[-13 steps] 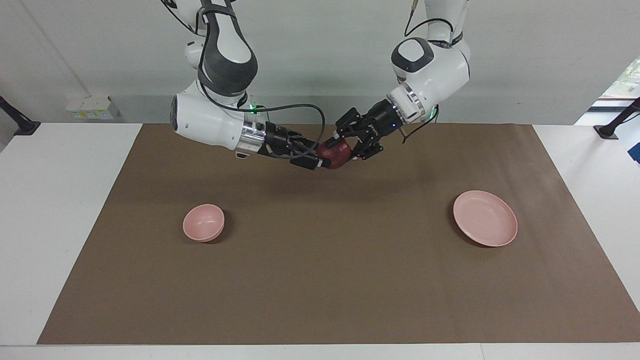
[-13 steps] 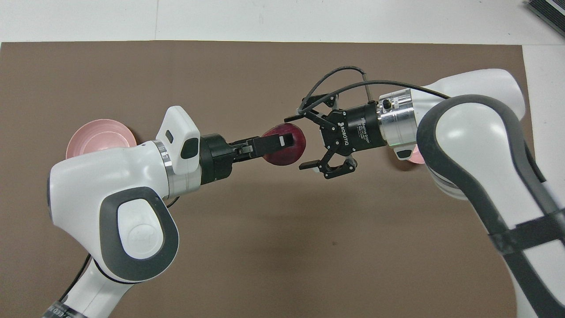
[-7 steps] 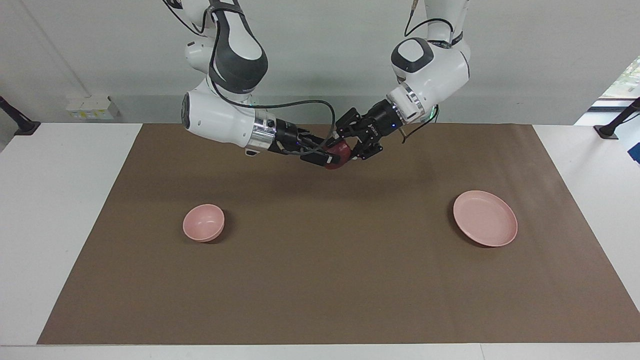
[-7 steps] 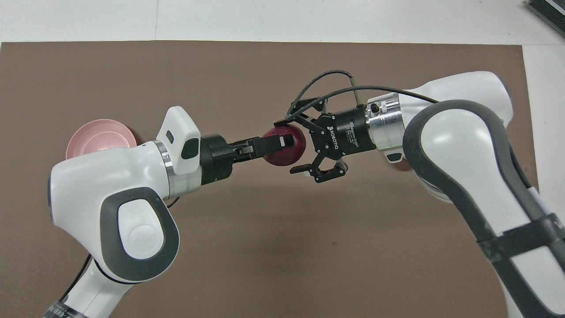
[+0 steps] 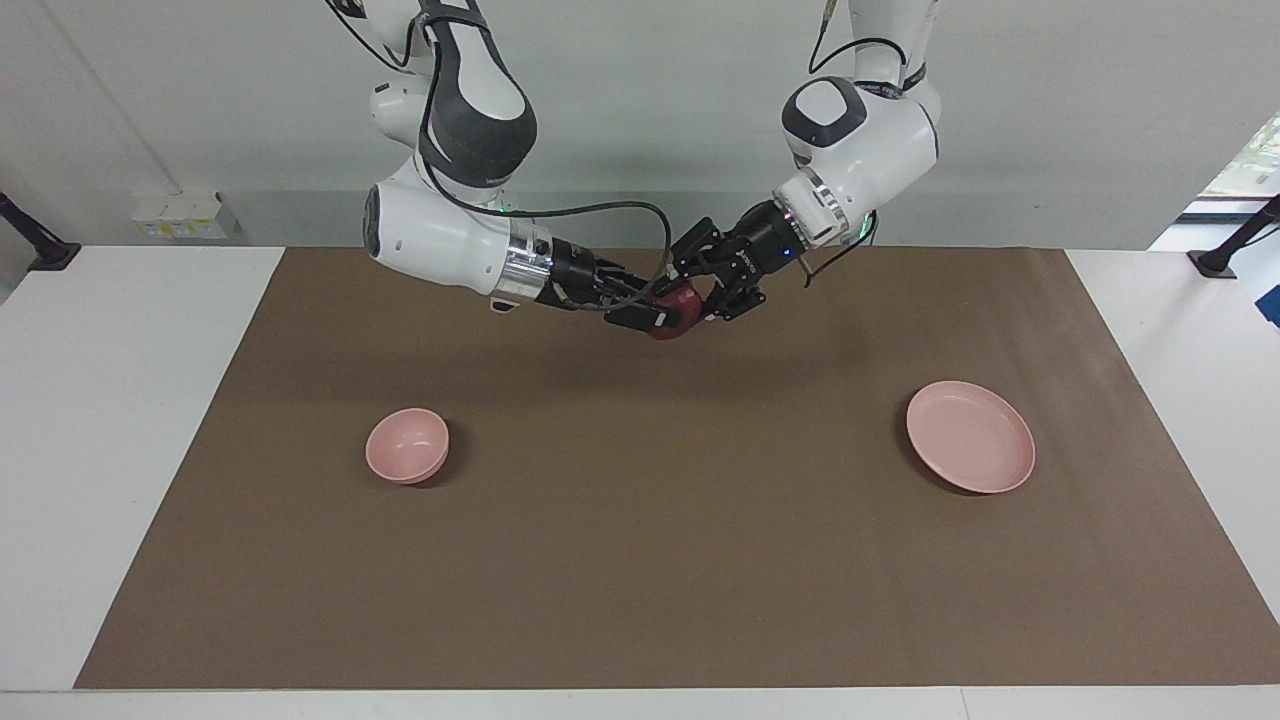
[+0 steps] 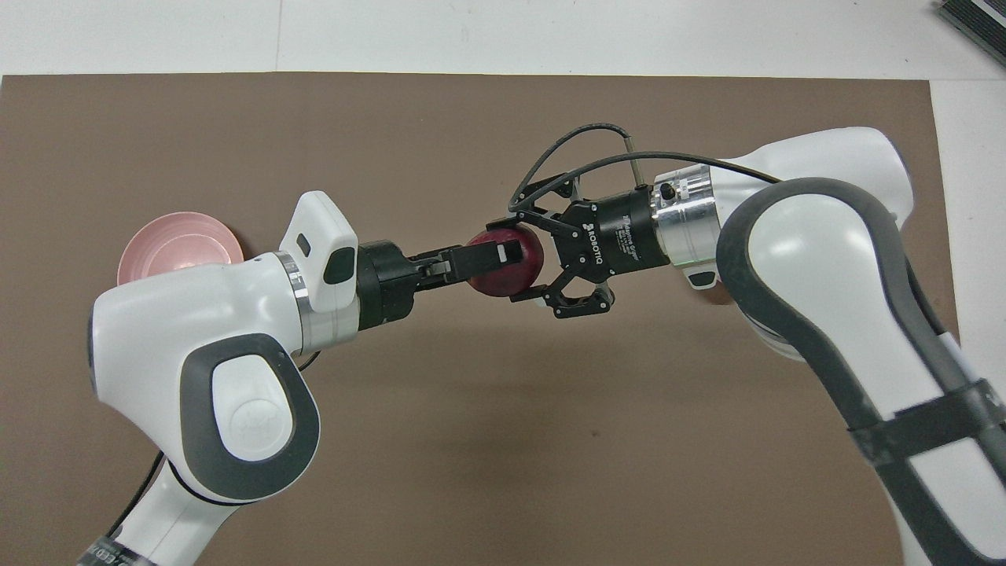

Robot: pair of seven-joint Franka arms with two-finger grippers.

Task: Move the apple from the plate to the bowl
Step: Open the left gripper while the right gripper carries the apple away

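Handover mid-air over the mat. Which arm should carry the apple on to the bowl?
Right. The right gripper is closing on the apple alongside the left gripper, and the bowl sits at the right arm's end of the table.

Maroon apple (image 6: 507,269), pink bowl (image 5: 406,446), plate (image 5: 970,436).

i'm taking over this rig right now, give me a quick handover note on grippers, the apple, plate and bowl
Left gripper: shut on the small dark red apple, held in the air over the brown mat.
Right gripper: its fingers are closing around the same apple.
Flat pale pink plate: empty, at the left arm's end.
Small deep pink bowl: empty, at the right arm's end.
Done: apple off the plate.
Left: finish the handover, place the apple in the bowl.
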